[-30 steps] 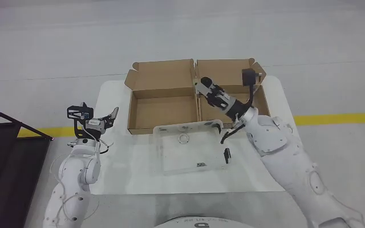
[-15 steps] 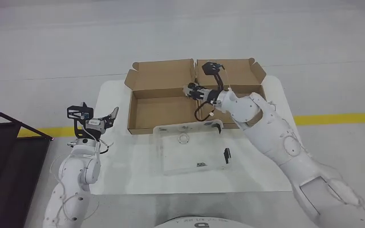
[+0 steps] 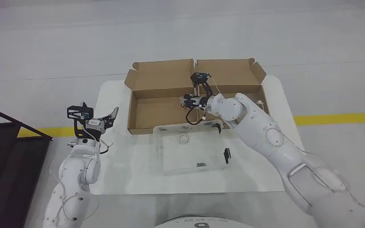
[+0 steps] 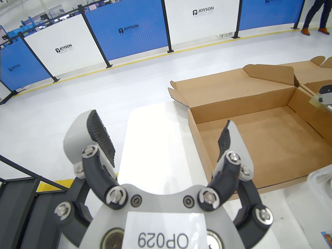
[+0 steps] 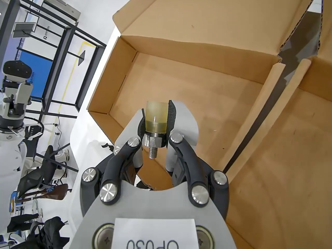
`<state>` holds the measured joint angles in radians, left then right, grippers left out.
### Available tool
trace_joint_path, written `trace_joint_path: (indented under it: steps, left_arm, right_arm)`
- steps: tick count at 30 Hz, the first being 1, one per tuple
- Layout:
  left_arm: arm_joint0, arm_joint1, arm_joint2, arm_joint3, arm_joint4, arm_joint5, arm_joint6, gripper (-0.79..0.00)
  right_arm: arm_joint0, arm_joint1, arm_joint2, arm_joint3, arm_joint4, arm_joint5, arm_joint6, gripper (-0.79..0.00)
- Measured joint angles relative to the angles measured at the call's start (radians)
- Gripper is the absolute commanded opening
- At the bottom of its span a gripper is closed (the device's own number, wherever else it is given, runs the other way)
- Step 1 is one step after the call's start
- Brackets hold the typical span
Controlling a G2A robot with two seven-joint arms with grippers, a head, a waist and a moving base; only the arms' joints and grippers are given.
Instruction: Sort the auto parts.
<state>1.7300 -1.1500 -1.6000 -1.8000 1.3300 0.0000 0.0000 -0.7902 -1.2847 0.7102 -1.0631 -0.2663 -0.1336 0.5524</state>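
Stud part (image 5: pixel 155 116), squeezed in my right gripper (image 5: pixel 155 112), points into the left box (image 5: pixel 197 89) just below; my left gripper (image 4: pixel 160 130) hangs open.

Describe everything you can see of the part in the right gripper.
The part is a short, pale yellow, translucent cylinder that looks rubbery. It sits on a metal nut-like base with a threaded stud pointing back toward the wrist. The right gripper pinches its sides between both pads. It is held above the floor of the open left box, touching nothing else.
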Motion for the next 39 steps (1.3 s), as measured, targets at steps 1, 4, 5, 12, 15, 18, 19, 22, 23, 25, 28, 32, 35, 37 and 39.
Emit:
trace_joint_path:
  steps: [1,4,5,12,15,18,19,22,23,25,28,32,35,37,39]
  left_arm:
    - [0.0,0.0,0.0,0.0,0.0,0.0,0.0,0.0]
    - [0.0,0.0,0.0,0.0,0.0,0.0,0.0,0.0]
    - [0.0,0.0,0.0,0.0,0.0,0.0,0.0,0.0]
    - [0.0,0.0,0.0,0.0,0.0,0.0,0.0,0.0]
    - [0.0,0.0,0.0,0.0,0.0,0.0,0.0,0.0]
    - [0.0,0.0,0.0,0.0,0.0,0.0,0.0,0.0]
    - [0.0,0.0,0.0,0.0,0.0,0.0,0.0,0.0]
    - [0.0,0.0,0.0,0.0,0.0,0.0,0.0,0.0]
    - [0.0,0.0,0.0,0.0,0.0,0.0,0.0,0.0]
    - [0.0,0.0,0.0,0.0,0.0,0.0,0.0,0.0]
    - [0.0,0.0,0.0,0.0,0.0,0.0,0.0,0.0]
    - [0.0,0.0,0.0,0.0,0.0,0.0,0.0,0.0]
    - [0.0,0.0,0.0,0.0,0.0,0.0,0.0,0.0]
    - [0.0,0.0,0.0,0.0,0.0,0.0,0.0,0.0]
    - [0.0,0.0,0.0,0.0,0.0,0.0,0.0,0.0]
  right_arm:
    - [0.003,-0.004,-0.004,0.009,-0.002,-0.001,-0.003,-0.785]
    - [0.011,-0.014,-0.011,0.031,-0.01,0.0,-0.011,-0.785]
    - [0.013,-0.017,-0.013,0.037,-0.014,0.001,-0.012,-0.757]
    - [0.021,-0.035,-0.031,0.072,-0.044,0.012,-0.002,-0.496]
    - [0.024,-0.041,-0.032,0.081,-0.049,0.01,-0.005,-0.499]
    - [0.023,-0.044,-0.022,0.074,-0.043,-0.011,-0.019,-0.502]
    - [0.019,-0.044,-0.012,0.064,-0.029,-0.026,-0.025,-0.502]
    - [0.006,-0.039,0.018,0.031,-0.005,-0.063,-0.034,-0.511]
    - [-0.001,-0.036,0.03,0.015,0.004,-0.077,-0.038,-0.514]
    - [-0.026,-0.026,0.064,-0.034,0.038,-0.134,-0.043,-0.514]
    - [-0.088,-0.005,0.132,-0.12,0.118,-0.257,-0.044,-0.594]
    - [-0.194,0.028,0.224,-0.237,0.219,-0.428,0.013,-0.551]
    - [-0.276,0.052,0.29,-0.318,0.264,-0.521,0.052,-0.539]
    - [-0.33,0.068,0.34,-0.37,0.28,-0.557,0.065,-0.533]
    - [-0.376,0.081,0.385,-0.41,0.287,-0.578,0.067,-0.529]
